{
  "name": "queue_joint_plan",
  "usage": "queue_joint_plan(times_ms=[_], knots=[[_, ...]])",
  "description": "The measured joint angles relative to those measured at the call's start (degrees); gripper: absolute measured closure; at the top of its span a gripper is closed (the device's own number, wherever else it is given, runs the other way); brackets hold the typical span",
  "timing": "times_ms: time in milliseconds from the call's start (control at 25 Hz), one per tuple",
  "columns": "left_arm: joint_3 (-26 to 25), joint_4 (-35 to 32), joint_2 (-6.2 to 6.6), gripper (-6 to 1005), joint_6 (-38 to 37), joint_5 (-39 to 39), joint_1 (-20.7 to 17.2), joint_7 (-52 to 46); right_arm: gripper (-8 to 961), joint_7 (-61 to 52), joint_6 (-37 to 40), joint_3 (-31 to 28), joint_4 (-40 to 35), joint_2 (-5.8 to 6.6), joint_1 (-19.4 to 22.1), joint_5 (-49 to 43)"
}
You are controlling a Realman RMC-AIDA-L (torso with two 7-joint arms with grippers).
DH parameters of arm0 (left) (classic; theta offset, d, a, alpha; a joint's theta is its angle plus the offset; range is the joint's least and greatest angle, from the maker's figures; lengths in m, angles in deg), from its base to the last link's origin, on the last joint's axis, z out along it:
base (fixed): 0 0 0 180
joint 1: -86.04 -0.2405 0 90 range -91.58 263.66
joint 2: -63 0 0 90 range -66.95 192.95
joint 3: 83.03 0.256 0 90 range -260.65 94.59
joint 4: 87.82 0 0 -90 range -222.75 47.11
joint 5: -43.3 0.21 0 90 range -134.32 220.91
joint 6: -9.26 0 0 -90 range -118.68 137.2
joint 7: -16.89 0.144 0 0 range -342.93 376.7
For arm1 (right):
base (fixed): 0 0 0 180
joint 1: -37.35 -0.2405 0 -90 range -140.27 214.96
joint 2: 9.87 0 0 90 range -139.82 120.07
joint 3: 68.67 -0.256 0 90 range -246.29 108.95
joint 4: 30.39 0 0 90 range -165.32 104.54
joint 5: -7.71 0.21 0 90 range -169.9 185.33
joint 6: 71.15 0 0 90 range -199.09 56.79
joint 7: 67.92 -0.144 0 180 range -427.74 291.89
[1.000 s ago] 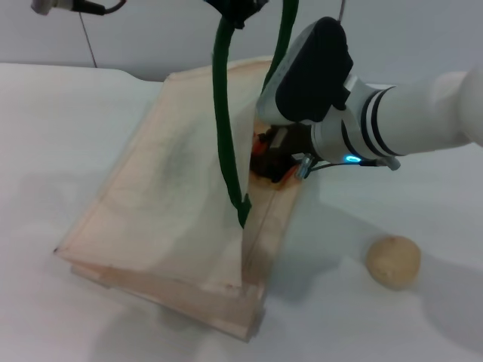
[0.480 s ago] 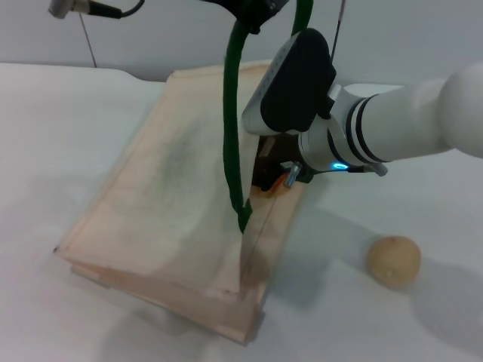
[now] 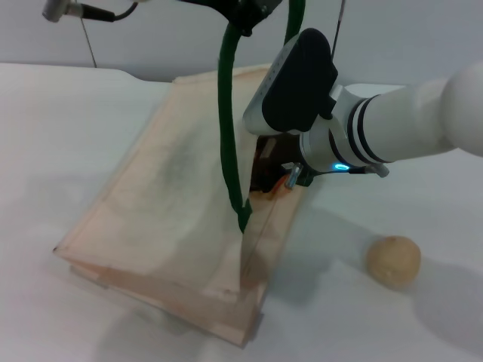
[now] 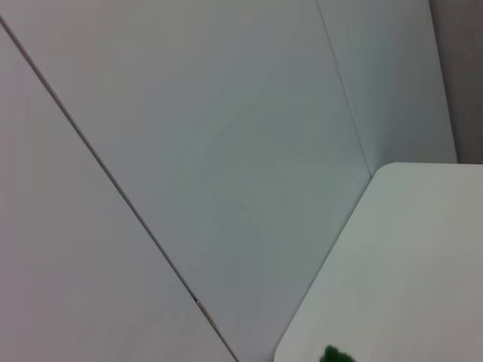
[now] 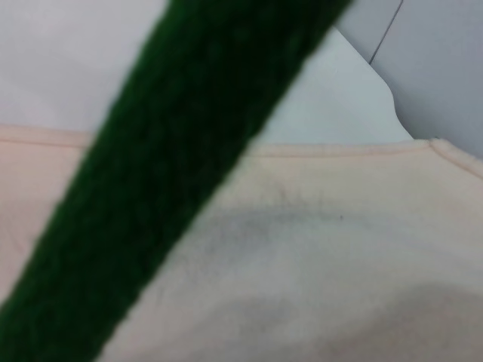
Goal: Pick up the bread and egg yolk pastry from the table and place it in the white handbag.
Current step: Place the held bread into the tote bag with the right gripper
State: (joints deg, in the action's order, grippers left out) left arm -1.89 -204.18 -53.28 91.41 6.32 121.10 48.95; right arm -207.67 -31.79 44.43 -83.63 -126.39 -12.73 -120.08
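Table [image 3: 68,136]: right pincer [image 3: 273,175] inside white handbag [image 3: 173,204]; egg yolk pastry [image 3: 393,261] well apart.

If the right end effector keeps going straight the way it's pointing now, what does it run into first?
Most likely the inside of the white handbag. The right end effector points down into the bag's open mouth, where something orange shows at its tip, possibly the bread. Depth inside the bag is unclear.
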Motion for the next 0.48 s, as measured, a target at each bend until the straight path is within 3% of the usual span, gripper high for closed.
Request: queue_joint_plan(times_ms=[480], knots=[[-0.64,0.0,0.0,855,-0.16,1.23,-0.75,0.14,115,0.26,4.43,-3.27,-1.38,0.38,1.36,-0.62]])
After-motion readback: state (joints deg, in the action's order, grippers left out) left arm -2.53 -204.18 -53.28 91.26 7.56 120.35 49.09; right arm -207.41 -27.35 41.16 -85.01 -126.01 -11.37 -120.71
